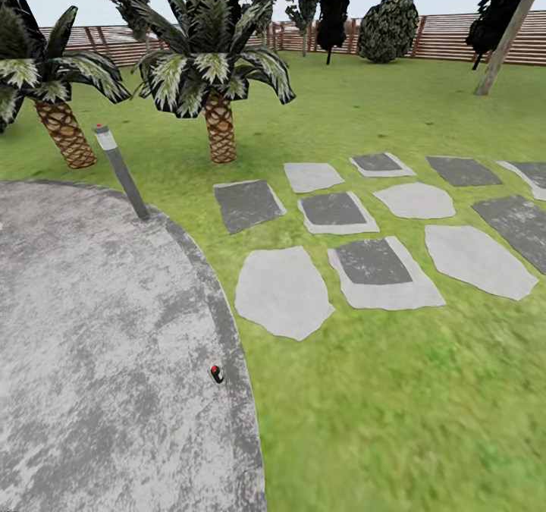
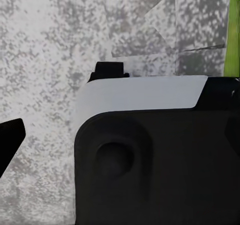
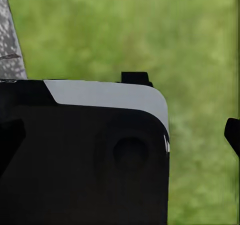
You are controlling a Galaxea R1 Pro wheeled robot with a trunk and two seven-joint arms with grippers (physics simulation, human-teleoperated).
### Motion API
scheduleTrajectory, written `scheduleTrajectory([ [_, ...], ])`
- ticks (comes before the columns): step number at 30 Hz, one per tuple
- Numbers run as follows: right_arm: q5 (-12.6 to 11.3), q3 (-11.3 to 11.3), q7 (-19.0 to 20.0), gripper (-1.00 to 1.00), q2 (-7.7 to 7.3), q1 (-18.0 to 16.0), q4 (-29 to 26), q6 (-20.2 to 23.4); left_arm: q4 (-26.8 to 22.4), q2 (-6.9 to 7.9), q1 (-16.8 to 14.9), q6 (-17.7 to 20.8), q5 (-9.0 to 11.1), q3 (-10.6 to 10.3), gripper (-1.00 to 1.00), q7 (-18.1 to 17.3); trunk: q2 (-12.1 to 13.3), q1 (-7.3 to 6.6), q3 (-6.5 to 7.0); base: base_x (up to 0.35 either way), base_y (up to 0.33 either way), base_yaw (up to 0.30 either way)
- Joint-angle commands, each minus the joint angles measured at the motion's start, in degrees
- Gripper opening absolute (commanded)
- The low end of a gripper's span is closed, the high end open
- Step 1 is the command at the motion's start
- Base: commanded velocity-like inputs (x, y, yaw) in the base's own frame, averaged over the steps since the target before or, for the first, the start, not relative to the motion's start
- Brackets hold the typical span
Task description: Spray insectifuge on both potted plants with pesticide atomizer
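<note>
Standing at the border of the grey paved patio [image 1: 91,345] and facing the garden [image 1: 394,421] in the head view. Extending ahead and to the right of the patio's curved edge as green lawn. Carrying a cluster of grey and white stepping stones [image 1: 379,269] in the middle of the grass, close beside the patio edge. Showing two striped-leaf palms [image 1: 208,64] beyond the patio, with a slim tilted lamp post [image 1: 121,171] rising from the patio rim between them. Closing off the far side with a brown slatted fence [image 1: 455,38], a round dark bush [image 1: 388,26] just in front of it and a leaning trunk [image 1: 508,34] at far right. Resting near the patio edge: a small dark object with a red dot [image 1: 217,374], too small to identify.

Looking down over mottled patio surface in the left wrist view, with a dark housing [image 2: 155,165] in the foreground and the left gripper [image 2: 10,142] appearing as one dark tip at the frame edge. Looking down over blurred grass in the right wrist view, past a like housing, with the right gripper [image 3: 233,134] likewise appearing as one dark tip. Not permitting a reading of jaw state on either side: cannot tell whether spread, closed or gripping.
</note>
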Motion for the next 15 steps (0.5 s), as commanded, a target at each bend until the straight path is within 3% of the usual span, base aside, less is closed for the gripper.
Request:
scheduleTrajectory([
  [1,0.01,0.01,0.01,1.00,-0.02,-0.03,0.04,-0.19,0.05,-0.02,-0.03,-0.19,0.01,0.11,1.00,0.06,-0.02,0.02,-0.10,0.266,-0.203,0.200],
  [15,0.03,0.01,0.02,1.00,-0.02,0.03,0.04,-0.20,0.05,-0.02,-0.03,-0.19,0.01,0.11,1.00,0.06,-0.02,0.02,-0.98,0.261,-0.203,0.200],
])
